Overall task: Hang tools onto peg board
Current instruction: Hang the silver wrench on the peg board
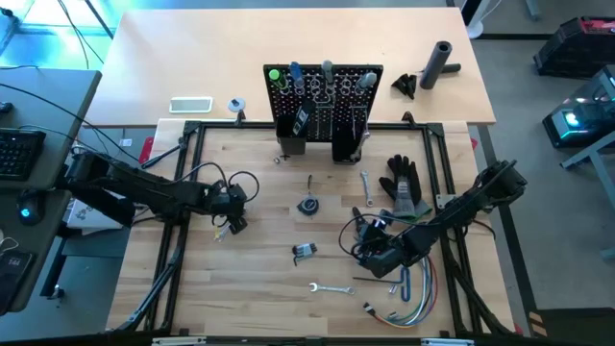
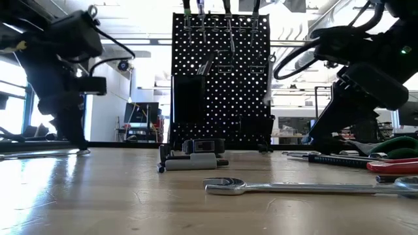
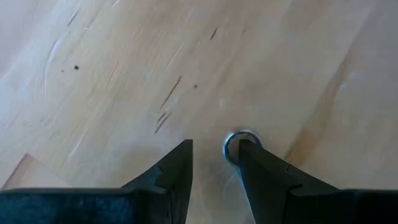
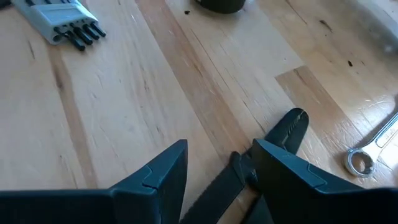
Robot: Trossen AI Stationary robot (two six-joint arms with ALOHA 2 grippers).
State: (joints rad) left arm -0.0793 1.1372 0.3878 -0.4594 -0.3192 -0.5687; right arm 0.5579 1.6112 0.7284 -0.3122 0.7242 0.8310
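- Silver wrench [image 2: 313,187] is lying flat at the table's near edge, w/ the coloured wire bundle [image 1: 415,298] just right of it.
- Right gripper [image 4: 214,168] is hovering low over the wood, right of centre, fingers standing apart w/ nothing clamped; black tool handles [image 4: 277,146] are lying under and beside one finger, another wrench [image 4: 373,149] off to the side.
- Hex key set [image 1: 304,251] is sitting mid-table, near that gripper.
- Left gripper [image 3: 214,165] is pointing down on the left side of the table, fingers part-way apart; a small silver ring end [image 3: 239,142] is showing at one fingertip; can't tell if it's gripped.
- Black glove [image 1: 405,185] is lying right of centre, farther back.
- Peg board [image 1: 327,104] is standing upright at the far-centre edge, several tools already hanging on it, incl. the green-handled screwdriver [image 1: 276,77].
- Black cylinder [image 1: 440,63] is standing behind on the far table.
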